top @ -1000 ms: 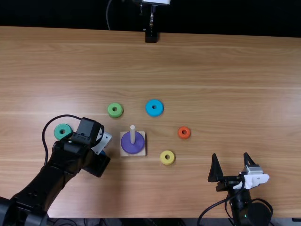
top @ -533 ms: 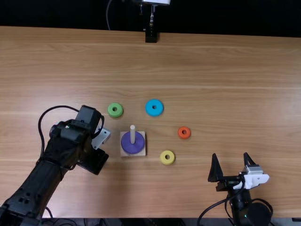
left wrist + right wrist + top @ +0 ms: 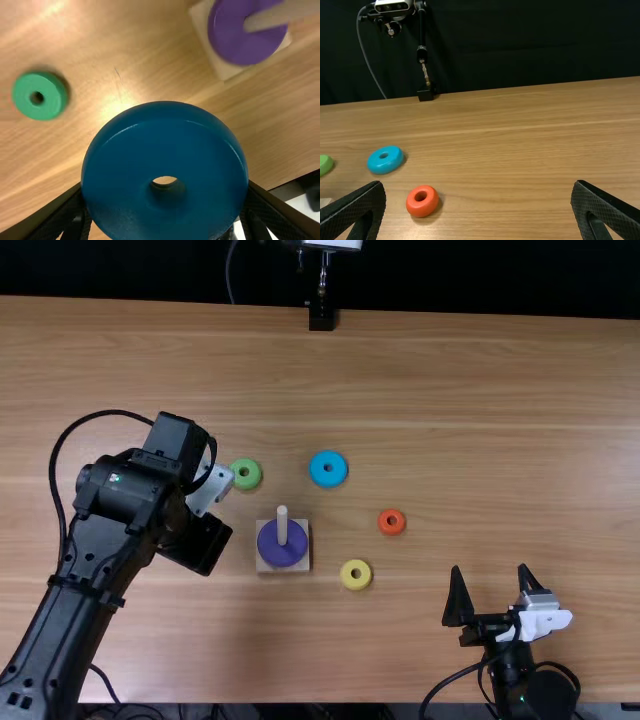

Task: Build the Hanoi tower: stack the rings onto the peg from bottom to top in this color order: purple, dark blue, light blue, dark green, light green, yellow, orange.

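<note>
Left gripper (image 3: 192, 540): your fingers (image 3: 272, 210) are clamped on the dark blue ring (image 3: 165, 130), raised above the bench (image 3: 460, 420).
Right gripper (image 3: 489, 570): your fingers (image 3: 355, 207) stand apart, above the bench's near side.
Peg (image 3: 282, 530): upright on its square base (image 3: 304, 565), through the purple ring (image 3: 282, 556).
Dark green ring (image 3: 51, 96): flat on the bench.
Light green ring (image 3: 248, 483), light blue ring (image 3: 328, 480): beyond the base.
Yellow ring (image 3: 356, 584), orange ring (image 3: 391, 530): right of the base.

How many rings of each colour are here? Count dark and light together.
Purple ring: 1
Blue: 2, dark blue ring, light blue ring
Green: 2, dark green ring, light green ring
Yellow ring: 1
Orange ring: 1
Total: 7 rings
</note>
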Available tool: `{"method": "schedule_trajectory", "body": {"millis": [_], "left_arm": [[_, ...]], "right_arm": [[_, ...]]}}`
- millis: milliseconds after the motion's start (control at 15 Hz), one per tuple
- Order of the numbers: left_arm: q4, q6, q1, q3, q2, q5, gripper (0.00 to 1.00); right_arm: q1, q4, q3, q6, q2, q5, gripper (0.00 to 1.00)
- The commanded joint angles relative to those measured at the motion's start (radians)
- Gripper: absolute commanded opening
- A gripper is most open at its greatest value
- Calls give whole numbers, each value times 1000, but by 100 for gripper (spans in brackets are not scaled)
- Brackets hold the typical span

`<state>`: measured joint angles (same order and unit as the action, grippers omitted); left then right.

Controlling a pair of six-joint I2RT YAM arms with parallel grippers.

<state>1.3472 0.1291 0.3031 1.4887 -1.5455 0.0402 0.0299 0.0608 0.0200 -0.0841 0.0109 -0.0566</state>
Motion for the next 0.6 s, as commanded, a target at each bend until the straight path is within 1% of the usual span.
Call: {"method": "schedule_trajectory", "body": {"millis": [0,133,267,467,533], "left_arm": [[17,-41,30,68,-11,15,0],[59,-78,67,142,-19,17,0],[100,-109,102,226,-64,17,0],[122,-138,148,326,-116,17,0],[124,-140,165,349,-137,17,0]], "right_arm": [[-8,3,-5,-1,-11,-8,100],[-8,3,-5,-1,-11,-8,100],[-8,3,-5,-1,-11,-8,100],[-8,3,-5,-1,-11,-8,100],[-8,3,-5,-1,-11,-8,100]]}}
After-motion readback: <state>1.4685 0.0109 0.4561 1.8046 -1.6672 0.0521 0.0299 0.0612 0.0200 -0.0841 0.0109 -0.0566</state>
